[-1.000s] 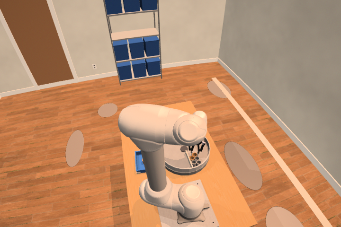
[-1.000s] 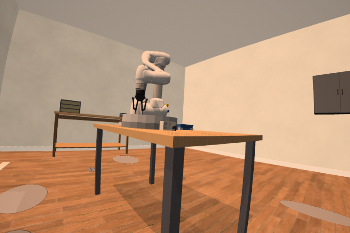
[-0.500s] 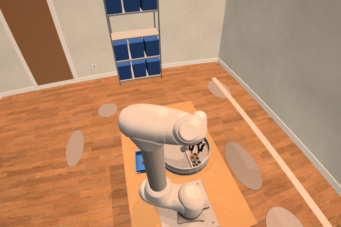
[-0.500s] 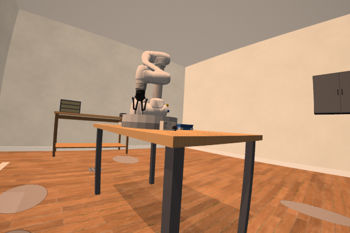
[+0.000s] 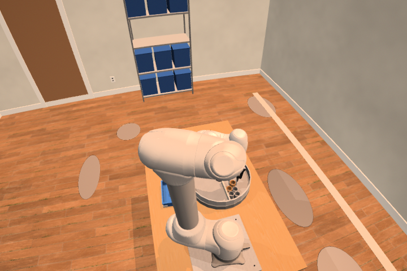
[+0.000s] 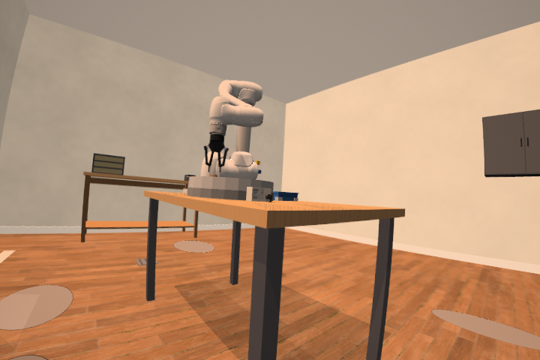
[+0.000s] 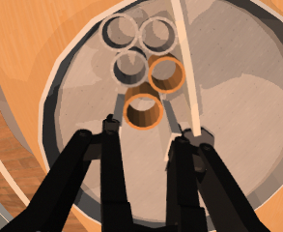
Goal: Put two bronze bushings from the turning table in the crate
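Observation:
My gripper (image 7: pixel 141 108) (image 5: pixel 239 176) (image 6: pixel 214 166) is shut on a bronze bushing (image 7: pixel 144 111) (image 5: pixel 232 182) and holds it upright just above the round grey turning table (image 7: pixel 51 106) (image 5: pixel 221 204) (image 6: pixel 215 187). A second bronze bushing (image 7: pixel 166 72) (image 5: pixel 229 188) stands on the turning table right beyond it. Three grey bushings (image 7: pixel 129 66) (image 7: pixel 120 31) (image 7: pixel 158 34) stand in a cluster with it, also seen in the top view (image 5: pixel 234 193). The blue crate (image 5: pixel 165 195) (image 6: pixel 285 195) lies on the wooden table (image 5: pixel 274 230) beside the arm's column, partly hidden by it.
A thin upright divider (image 7: pixel 185 58) crosses the turning table just right of the bushings. The arm's base (image 5: pixel 223 243) stands on a grey plate at the table's near end. A shelf with blue bins (image 5: pixel 162 57) stands at the far wall.

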`<state>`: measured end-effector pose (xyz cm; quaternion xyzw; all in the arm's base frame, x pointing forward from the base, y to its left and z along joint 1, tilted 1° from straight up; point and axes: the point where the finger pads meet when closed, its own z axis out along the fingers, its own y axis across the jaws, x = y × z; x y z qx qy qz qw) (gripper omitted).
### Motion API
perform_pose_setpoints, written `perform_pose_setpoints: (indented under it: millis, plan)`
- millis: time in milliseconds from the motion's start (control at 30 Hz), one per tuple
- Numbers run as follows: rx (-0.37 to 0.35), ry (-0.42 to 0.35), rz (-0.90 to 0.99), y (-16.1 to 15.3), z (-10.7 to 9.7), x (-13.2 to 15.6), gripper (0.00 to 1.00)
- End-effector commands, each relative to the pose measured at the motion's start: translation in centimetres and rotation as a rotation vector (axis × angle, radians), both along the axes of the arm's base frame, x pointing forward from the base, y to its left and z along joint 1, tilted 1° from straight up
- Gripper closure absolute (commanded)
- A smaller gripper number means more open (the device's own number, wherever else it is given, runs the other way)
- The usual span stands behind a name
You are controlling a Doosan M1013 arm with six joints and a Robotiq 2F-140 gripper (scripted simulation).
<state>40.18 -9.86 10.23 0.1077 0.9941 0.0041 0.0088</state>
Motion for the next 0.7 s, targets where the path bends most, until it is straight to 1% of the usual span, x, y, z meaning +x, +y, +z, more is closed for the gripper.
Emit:
perform_pose_setpoints:
  millis: [0,167,267,367,667]
  plan:
    - [0.000,0.000,0.000,0.0,1.2,0.0,1.00]
    - [0.000,0.000,0.000,0.0,3.5,-0.1,1.00]
    - [0.000,0.000,0.000,0.0,4.3,-0.1,1.00]
    - [0.000,0.000,0.000,0.0,4.7,-0.1,1.00]
    - [0.000,0.000,0.000,0.0,4.7,-0.1,1.00]
